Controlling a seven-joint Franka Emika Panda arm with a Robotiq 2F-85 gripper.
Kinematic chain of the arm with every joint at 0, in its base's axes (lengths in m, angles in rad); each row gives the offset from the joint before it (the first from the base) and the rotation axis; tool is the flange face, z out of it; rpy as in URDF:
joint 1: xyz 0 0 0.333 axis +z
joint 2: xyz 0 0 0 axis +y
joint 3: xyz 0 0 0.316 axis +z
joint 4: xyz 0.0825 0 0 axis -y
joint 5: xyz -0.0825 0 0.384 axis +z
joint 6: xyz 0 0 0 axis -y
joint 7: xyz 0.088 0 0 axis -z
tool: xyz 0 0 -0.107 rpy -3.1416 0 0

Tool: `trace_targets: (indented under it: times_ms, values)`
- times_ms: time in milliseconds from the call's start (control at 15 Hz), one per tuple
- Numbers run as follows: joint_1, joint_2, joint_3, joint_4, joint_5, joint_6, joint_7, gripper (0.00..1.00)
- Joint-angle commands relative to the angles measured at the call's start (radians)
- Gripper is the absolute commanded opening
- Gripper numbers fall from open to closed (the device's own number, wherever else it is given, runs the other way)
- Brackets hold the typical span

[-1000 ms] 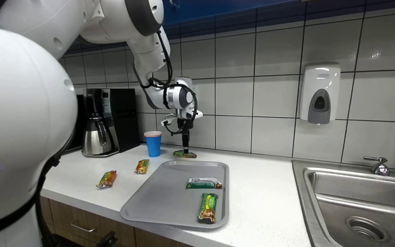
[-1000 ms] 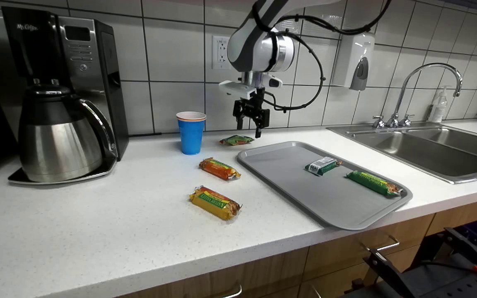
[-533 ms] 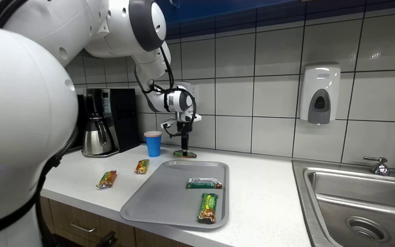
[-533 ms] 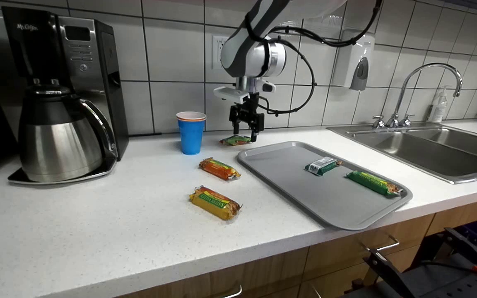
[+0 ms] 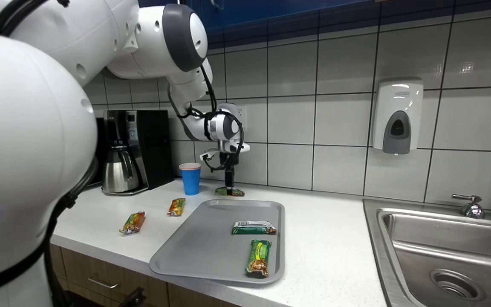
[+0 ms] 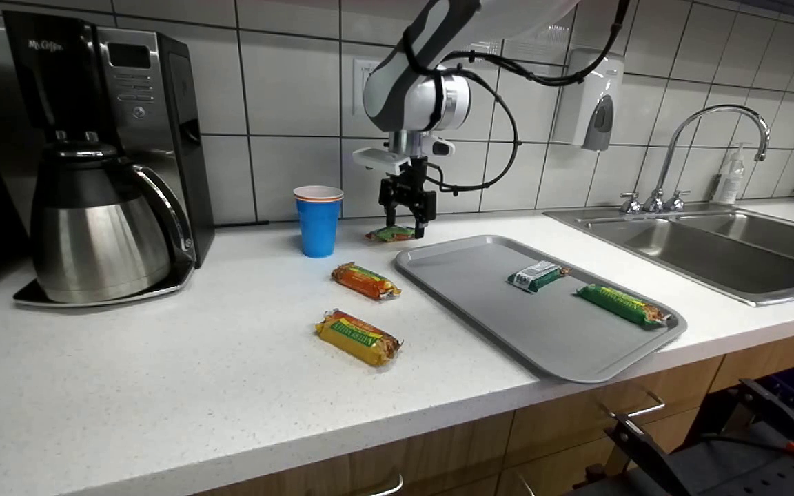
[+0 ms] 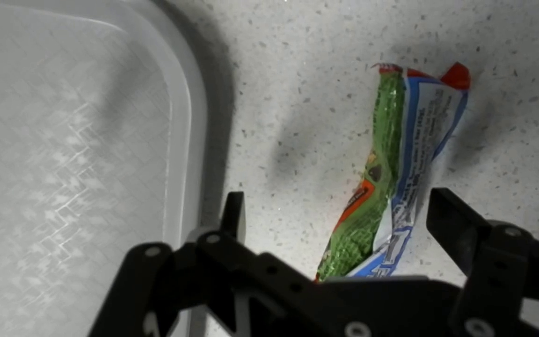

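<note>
Wrist view: shows gripper (image 7: 338, 206) spread wide, released, astride bar (image 7: 384, 187) lying aslant on counter (image 7: 288, 93) from one to seven o'clock, nearer the gripper's three o'clock side, with tray (image 7: 77, 140) at nine. In an exterior view, shows cup (image 6: 318, 227) at nine o'clock from gripper.

We count five wrapped bars (image 7: 389, 173). We further count one tray (image 6: 500, 303), one coffee maker (image 6: 142, 127), one sink (image 6: 693, 251) and one wall dispenser (image 5: 399, 115).

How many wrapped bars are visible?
5: on the tray, rear green bar, front green bar; on the counter, yellow bar, orange bar, and crumpled bar beneath the open gripper.
</note>
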Motion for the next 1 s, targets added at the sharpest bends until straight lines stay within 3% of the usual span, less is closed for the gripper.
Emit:
trace_targets:
  times_ms: [0,933]
  values:
    - [-0.008,0.002,0.012,0.005,-0.011,-0.003,0.007,1.00]
    - [-0.011,0.014,0.022,0.025,-0.004,-0.001,-0.001,1.00]
